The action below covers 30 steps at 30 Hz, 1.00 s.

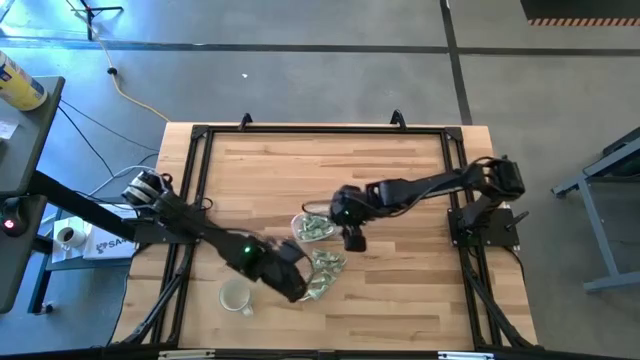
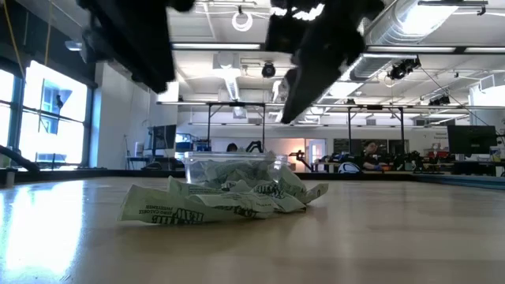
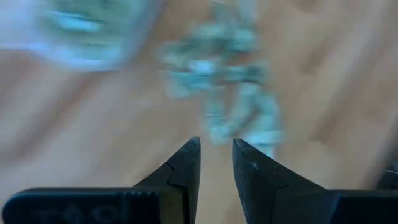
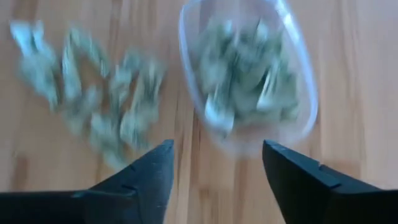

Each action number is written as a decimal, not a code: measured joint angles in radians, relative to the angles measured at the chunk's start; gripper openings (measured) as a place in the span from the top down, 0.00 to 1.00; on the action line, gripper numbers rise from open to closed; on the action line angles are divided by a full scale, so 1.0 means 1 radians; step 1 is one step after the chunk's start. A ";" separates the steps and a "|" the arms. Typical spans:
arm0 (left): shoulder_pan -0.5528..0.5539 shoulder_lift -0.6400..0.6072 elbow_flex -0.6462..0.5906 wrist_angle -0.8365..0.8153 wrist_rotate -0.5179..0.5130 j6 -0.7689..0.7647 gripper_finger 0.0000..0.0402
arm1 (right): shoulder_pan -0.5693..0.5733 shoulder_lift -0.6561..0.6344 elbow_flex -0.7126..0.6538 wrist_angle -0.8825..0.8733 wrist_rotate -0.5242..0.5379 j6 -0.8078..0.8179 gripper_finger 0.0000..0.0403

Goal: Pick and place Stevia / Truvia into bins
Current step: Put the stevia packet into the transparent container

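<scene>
The clear bin (image 1: 312, 228) stands mid-table with green-and-white Stevia sachets inside it (image 4: 249, 74). More loose sachets (image 1: 326, 270) lie in a heap on the wood beside it, toward the near edge (image 2: 213, 201). My right gripper (image 4: 214, 155) hovers open above the table just right of the bin (image 1: 352, 238), nothing between its fingers. My left gripper (image 3: 216, 152) hangs over the near-left edge of the loose heap (image 1: 300, 285). Its fingers stand a little apart with only wood showing between them.
A white mug stands near the front left, close to my left arm. A black frame (image 1: 200, 135) runs around the wooden table top. Bare wood lies at the far half and right of the bin.
</scene>
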 joint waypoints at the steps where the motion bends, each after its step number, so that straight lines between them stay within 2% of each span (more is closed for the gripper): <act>1: 0.018 0.000 -0.042 0.112 0.048 0.030 0.68 | 0.017 -0.012 0.000 -0.040 0.023 -0.002 0.41; 4: 0.070 0.000 -0.155 0.375 0.113 -0.003 0.66 | 0.074 -0.050 -0.034 -0.143 0.111 0.010 0.37; 6: 0.100 0.000 -0.193 0.422 0.114 -0.059 0.62 | 0.111 -0.074 -0.072 -0.174 0.170 0.056 0.36; 9: 0.136 0.000 -0.205 0.419 0.113 -0.046 0.53 | 0.159 -0.105 -0.146 -0.163 0.210 0.157 0.36; 12: 0.149 0.000 -0.205 0.473 0.112 0.124 0.43 | 0.194 -0.128 -0.213 -0.123 0.217 0.256 0.36; 16: 0.136 0.024 -0.203 0.573 0.125 0.504 0.36 | 0.226 -0.136 -0.264 -0.119 0.220 0.344 0.36; 18: 0.134 0.047 -0.203 0.590 0.145 0.628 0.36 | 0.239 -0.136 -0.274 -0.121 0.219 0.371 0.36; 20: 0.133 0.072 -0.203 0.570 0.152 0.689 0.39 | 0.250 -0.136 -0.275 -0.120 0.224 0.393 0.36; 26: 0.144 0.131 -0.203 0.586 0.138 0.789 0.49 | 0.275 -0.136 -0.276 -0.110 0.302 0.424 0.36; 30: 0.163 0.161 -0.203 0.570 0.133 0.782 0.53 | 0.274 -0.136 -0.276 -0.108 0.318 0.424 0.36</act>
